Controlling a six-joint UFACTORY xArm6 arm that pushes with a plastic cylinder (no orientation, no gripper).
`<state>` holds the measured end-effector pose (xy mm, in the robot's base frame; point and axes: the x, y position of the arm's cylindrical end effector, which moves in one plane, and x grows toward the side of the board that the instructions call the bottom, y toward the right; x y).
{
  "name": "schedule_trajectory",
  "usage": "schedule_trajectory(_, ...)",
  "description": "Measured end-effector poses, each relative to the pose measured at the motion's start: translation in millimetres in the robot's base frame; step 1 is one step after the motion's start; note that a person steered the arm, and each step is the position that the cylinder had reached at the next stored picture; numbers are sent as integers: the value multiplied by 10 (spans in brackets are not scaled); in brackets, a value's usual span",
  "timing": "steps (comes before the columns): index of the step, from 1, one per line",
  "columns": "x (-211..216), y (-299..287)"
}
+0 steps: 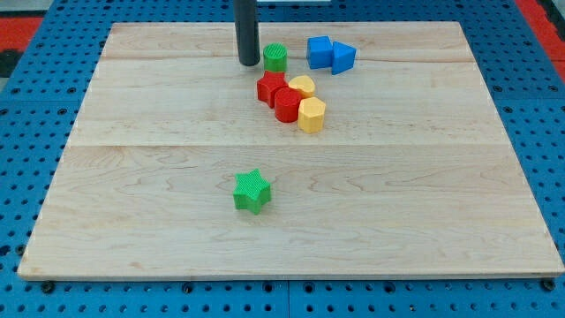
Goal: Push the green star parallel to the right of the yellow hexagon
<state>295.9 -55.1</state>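
Rod: a straight dark rod is seen coming down from the view's top, near the far edge of the surface.
My tip [248,63]: it is set on the surface just left of the green round block, close to it; a touch cannot be told.
Claw: no claw is carried by this arm, so nothing is held or let go; only the rod is there.
Green star [252,192]: it is found alone in the near half of the surface, a little left of the middle, well apart from all other blocks and from my tip.
Yellow hexagon [312,115]: it is placed at the near right end of the small bunch of blocks, touching a red block on its left.
Star and hexagon: the star is seen nearer the bottom edge and to the left of the hexagon, not beside it.
Green round block [275,57]: it is stood near the far edge, just above the bunch.
Red blocks [278,95]: two are pressed together in the bunch; their shapes are hard to tell.
Small yellow block [303,86]: it is tucked behind the hexagon, next to the red ones.
Blue blocks [330,54]: two are set side by side, touching, right of the green round block.
Surface [424,194]: a pale wooden board is laid on a blue base with holes.
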Motion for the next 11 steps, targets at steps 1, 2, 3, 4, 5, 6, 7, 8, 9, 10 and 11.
schedule_trajectory(1,-12,352)
schedule_trajectory(2,-182,635)
schedule_trajectory(3,24,-406)
schedule_trajectory(4,379,-1722)
schedule_trajectory(5,1219,-1119)
schedule_trajectory(6,1567,-106)
schedule_trajectory(7,2094,-314)
schedule_trajectory(8,2493,-169)
schedule_trajectory(9,2044,563)
schedule_trajectory(10,1779,721)
schedule_trajectory(11,1757,1234)
